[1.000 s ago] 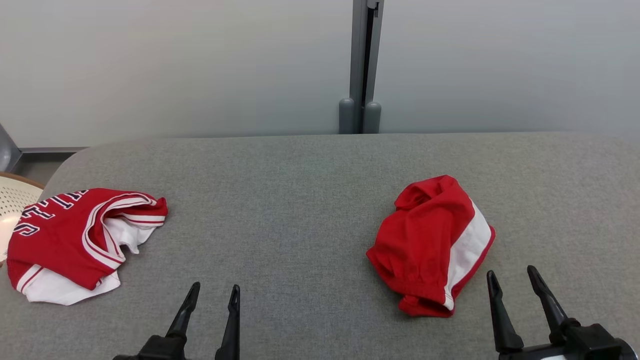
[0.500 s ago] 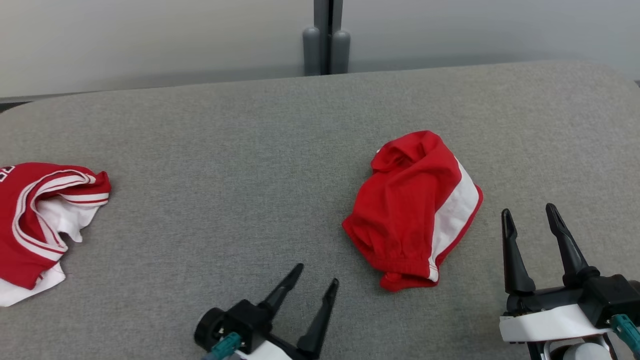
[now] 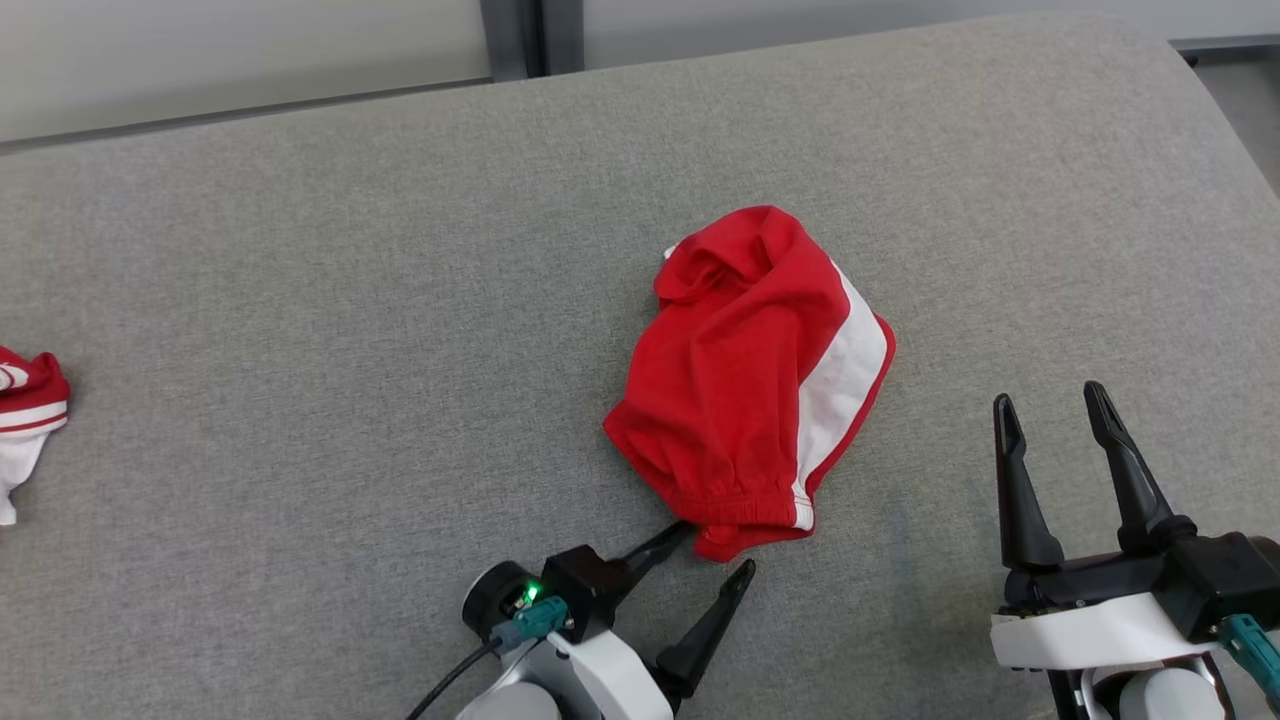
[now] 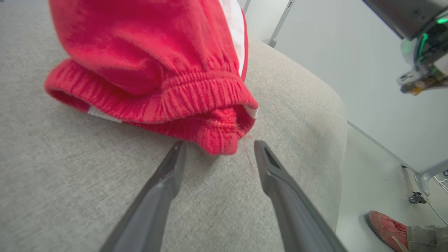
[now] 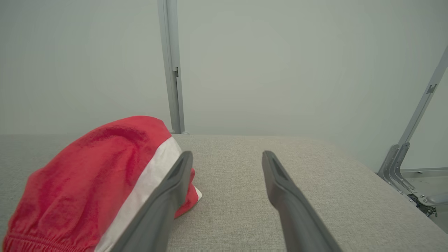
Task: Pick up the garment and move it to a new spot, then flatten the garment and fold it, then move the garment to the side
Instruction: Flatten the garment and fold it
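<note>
The red and white garment (image 3: 745, 380) lies in a crumpled heap on the grey table (image 3: 300, 300). It is nearer the right edge than the left and well away from the far edge. Its stretchy band (image 4: 196, 101) is on the side closest to the robot.

The left gripper (image 3: 715, 548) is low over the table with its two fingers spread apart and nothing in them. The lumpy corner of the band sits right at the fingertips, in the gap between them. The right gripper (image 3: 1048, 394) is also spread wide and has nothing in it. It waits just beside the white stripe, not touching the cloth.

The step looks like a grab. To do it well, the left gripper should slide a little more forward, staying close to the table, so the thick band goes deep between the fingers. Then it should squeeze tight before lifting. A pinch on only the tip of the cloth could slip out. It should lift slowly and keep away from the other red garment (image 3: 25, 420) at the left edge.
</note>
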Motion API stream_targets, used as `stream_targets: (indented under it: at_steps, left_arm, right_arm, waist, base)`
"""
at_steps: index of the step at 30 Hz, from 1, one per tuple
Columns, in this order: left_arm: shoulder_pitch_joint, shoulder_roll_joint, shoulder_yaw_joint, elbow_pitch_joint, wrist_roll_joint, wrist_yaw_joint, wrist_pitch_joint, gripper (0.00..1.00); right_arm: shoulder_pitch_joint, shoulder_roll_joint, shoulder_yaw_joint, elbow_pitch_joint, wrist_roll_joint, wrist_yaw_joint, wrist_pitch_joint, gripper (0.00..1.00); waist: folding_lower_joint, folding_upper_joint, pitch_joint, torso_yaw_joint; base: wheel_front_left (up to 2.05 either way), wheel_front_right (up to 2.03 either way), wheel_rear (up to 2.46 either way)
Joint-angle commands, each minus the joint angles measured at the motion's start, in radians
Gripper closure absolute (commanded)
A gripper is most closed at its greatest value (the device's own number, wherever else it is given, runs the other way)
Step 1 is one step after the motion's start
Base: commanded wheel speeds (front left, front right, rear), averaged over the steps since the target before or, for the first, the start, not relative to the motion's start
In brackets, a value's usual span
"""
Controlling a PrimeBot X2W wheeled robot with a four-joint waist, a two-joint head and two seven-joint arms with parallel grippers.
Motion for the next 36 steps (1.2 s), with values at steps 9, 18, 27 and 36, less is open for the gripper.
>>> stream_targets:
  at_steps: [9, 18, 27, 36]
  left_arm:
    - [-0.040, 0.026, 0.103, -0.035, 0.064, 0.010, -0.002, 1.00]
    - [-0.091, 0.129, 0.263, -0.037, 0.152, 0.019, -0.002, 1.00]
    - [-0.073, 0.123, 0.257, 0.129, 0.075, 0.000, -0.002, 0.00]
    - [0.149, 0.099, 0.325, -0.034, -0.003, -0.002, -0.002, 0.00]
  right_arm:
    - [-0.006, -0.002, 0.002, 0.006, 0.006, 0.000, 0.000, 0.00]
    - [0.012, -0.002, 0.013, 0.014, 0.009, 0.000, 0.000, 0.00]
    - [0.029, -0.003, 0.009, 0.013, 0.026, 0.000, 0.000, 0.00]
    - [0.066, -0.002, -0.027, 0.006, 0.023, 0.000, 0.000, 0.00]
  waist:
    - [0.0000, 0.0000, 0.000, 0.022]
    - [0.0000, 0.0000, -0.044, 0.082]
    - [0.0000, 0.0000, -0.087, 0.110]
    - [0.0000, 0.0000, -0.107, 0.149]
  base:
    - [0.00, 0.00, 0.00]
    - [0.00, 0.00, 0.00]
    - [0.00, 0.00, 0.00]
    - [0.00, 0.00, 0.00]
